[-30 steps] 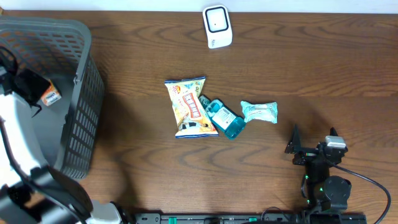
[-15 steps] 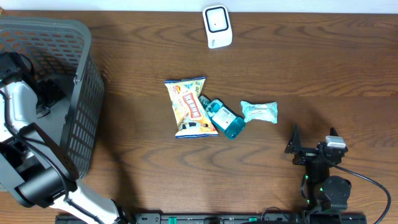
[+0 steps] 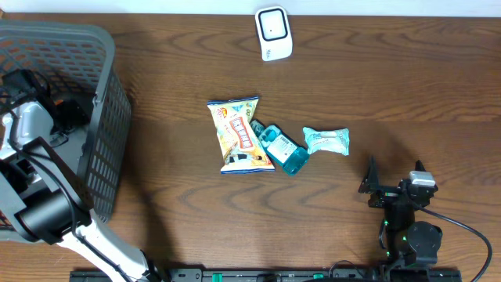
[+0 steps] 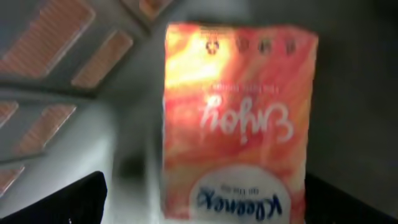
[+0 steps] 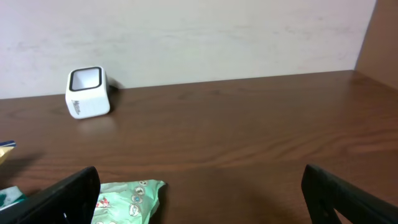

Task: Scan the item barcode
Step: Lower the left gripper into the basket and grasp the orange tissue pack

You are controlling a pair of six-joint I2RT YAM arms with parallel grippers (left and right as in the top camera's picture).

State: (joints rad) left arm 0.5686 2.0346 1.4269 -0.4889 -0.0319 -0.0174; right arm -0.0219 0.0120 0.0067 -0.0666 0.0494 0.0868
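Note:
An orange Kleenex tissue pack (image 4: 236, 118) lies flat on the floor of the grey basket (image 3: 106, 133). My left gripper (image 4: 202, 190) hangs just above it, open, with the pack's near end between the wide-spread fingers and a clear gap on the left side. In the overhead view the left gripper (image 3: 69, 110) is down inside the basket and the pack is hidden. No barcode shows. The white scanner (image 3: 273, 34) stands at the table's far edge. My right gripper (image 3: 394, 188) rests open and holds nothing, at the near right.
A yellow snack bag (image 3: 239, 135), a blue bottle (image 3: 282, 150) and a green packet (image 3: 326, 141) lie mid-table. The green packet (image 5: 127, 199) sits just ahead of the right gripper's left finger. The slotted basket wall (image 4: 43, 56) is close on the left gripper's left.
The left gripper, already open, came down into the basket to the orange pack lying there. The right arm has not moved.

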